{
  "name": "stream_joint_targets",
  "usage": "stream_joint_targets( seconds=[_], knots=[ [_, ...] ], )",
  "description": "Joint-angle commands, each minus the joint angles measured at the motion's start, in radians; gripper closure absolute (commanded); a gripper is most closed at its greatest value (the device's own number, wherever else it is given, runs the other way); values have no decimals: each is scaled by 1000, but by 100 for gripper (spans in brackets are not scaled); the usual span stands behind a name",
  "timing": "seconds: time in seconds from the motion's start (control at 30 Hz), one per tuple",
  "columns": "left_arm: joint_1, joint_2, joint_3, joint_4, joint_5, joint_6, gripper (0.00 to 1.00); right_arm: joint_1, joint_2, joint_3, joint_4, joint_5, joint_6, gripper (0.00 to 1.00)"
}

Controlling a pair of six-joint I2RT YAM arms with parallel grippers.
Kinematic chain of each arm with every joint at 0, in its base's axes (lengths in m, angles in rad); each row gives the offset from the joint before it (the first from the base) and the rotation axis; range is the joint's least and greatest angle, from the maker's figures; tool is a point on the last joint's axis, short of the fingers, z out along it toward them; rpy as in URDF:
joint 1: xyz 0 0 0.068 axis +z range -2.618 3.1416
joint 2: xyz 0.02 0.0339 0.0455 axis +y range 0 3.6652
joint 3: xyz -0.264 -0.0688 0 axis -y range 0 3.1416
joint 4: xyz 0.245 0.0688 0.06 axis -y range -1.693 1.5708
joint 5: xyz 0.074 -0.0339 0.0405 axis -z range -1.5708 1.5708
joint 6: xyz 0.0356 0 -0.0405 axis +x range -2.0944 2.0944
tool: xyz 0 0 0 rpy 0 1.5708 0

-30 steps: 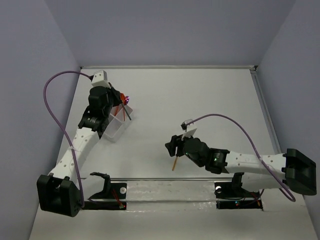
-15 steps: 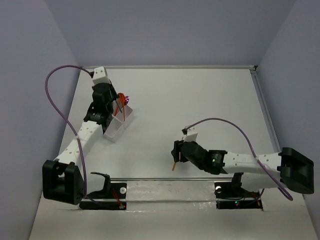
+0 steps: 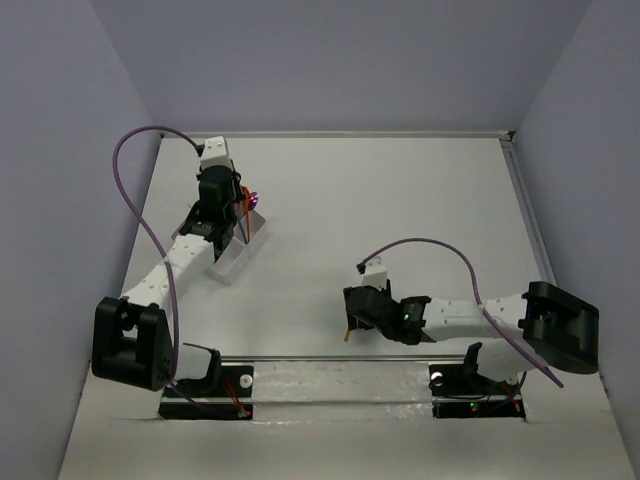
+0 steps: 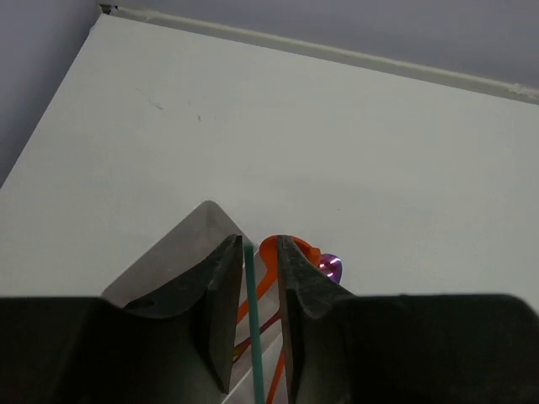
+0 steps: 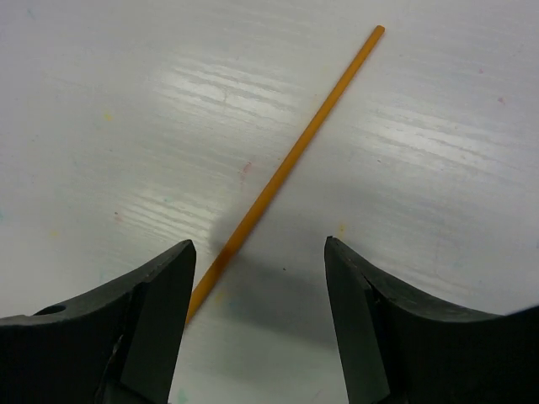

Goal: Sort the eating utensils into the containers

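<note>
The whitish divided tray (image 3: pixel 232 258) lies at the left of the table and shows in the left wrist view (image 4: pixel 173 257). Orange utensils (image 4: pixel 268 252) lie in it. My left gripper (image 3: pixel 236 205) hangs over the tray's far end. Its jaws (image 4: pixel 253 244) stand a narrow gap apart, with a teal stick (image 4: pixel 253 337) between them, near the left finger and clear of the right one. The stick stands nearly upright (image 3: pixel 243 222). My right gripper (image 3: pixel 350 312) is open (image 5: pixel 257 244), low over an orange stick (image 5: pixel 295 151) lying on the table (image 3: pixel 347 331), its near end beside the left finger.
A purple utensil leans in the tray, its head sticking out at the far end. A metal rail with two black stands (image 3: pixel 330 375) runs along the near edge. Purple cables loop above both arms. Walls close the table at left, back and right.
My left arm has stretched farther away, carrying the gripper along the tray, and the teal stick now stands more upright. My right gripper has dropped closer to the orange stick.
</note>
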Motion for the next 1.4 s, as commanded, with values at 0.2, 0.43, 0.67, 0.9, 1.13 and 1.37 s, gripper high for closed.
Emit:
stream_joint_targets(
  seconds=[0.2, 0.43, 0.67, 0.9, 1.13, 1.37],
  knots=[
    [-32, -23, 34, 37, -52, -6, 39, 10, 106, 92, -66, -19, 28, 41],
    [-84, -125, 74, -24, 43, -83, 36, 10, 143, 108, -77, -48, 22, 62],
    [-137, -191, 112, -153, 271, -187, 36, 10, 173, 123, -69, -70, 14, 92],
    [-137, -211, 30, -233, 618, -221, 36, 10, 102, 155, -8, -13, -108, 93],
    [-155, -236, -76, -169, 824, -264, 28, 10, -84, 178, 199, 19, -285, 93],
    [-155, -204, -93, -123, 936, -316, 27, 10, -28, 276, 319, 54, -403, 93]
  ],
)
